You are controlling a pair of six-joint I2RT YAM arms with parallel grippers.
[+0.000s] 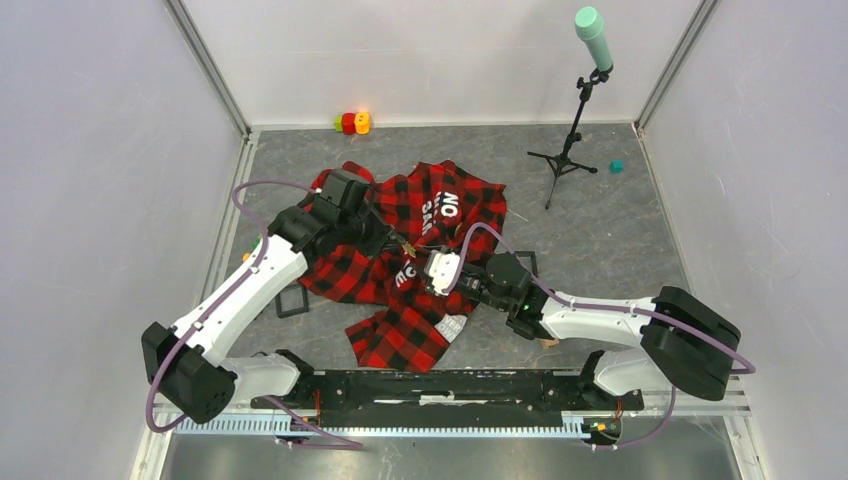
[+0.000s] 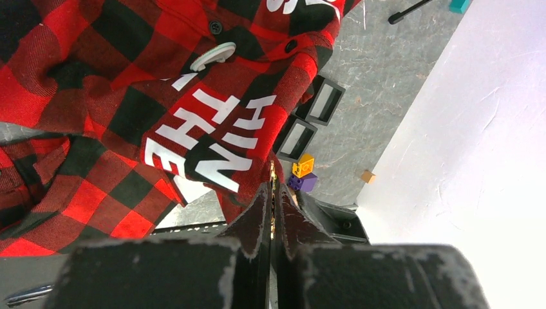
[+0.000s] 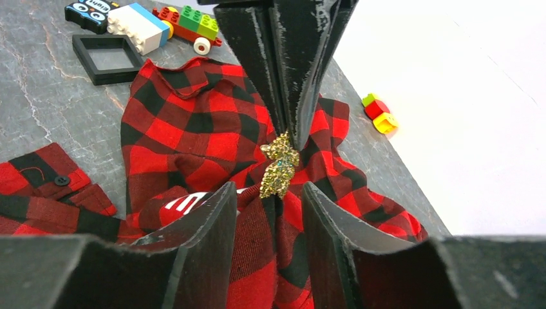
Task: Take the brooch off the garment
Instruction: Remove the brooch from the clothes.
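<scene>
The garment (image 1: 400, 255), a red-and-black check shirt with white letters, lies crumpled mid-table. A gold glittering brooch (image 3: 278, 164) sits at the peak of a raised fold of the garment (image 3: 193, 129). My left gripper (image 3: 291, 132) comes down from above and is shut on the brooch's top. In its own view the brooch (image 2: 272, 177) shows as a thin gold edge between the closed fingers of the left gripper (image 2: 272, 187). My right gripper (image 3: 270, 190) stands open just below the brooch, its fingers astride the fold. From above, the left gripper (image 1: 385, 238) and right gripper (image 1: 437, 268) almost meet.
Black square frames (image 2: 309, 119) and an orange-and-purple brick stack (image 2: 302, 172) lie right of the shirt. Another frame (image 3: 106, 58) and toy bricks (image 3: 138, 26) lie beyond it. A microphone stand (image 1: 575, 110) and teal cube (image 1: 616, 166) are back right, coloured toys (image 1: 352, 122) by the back wall.
</scene>
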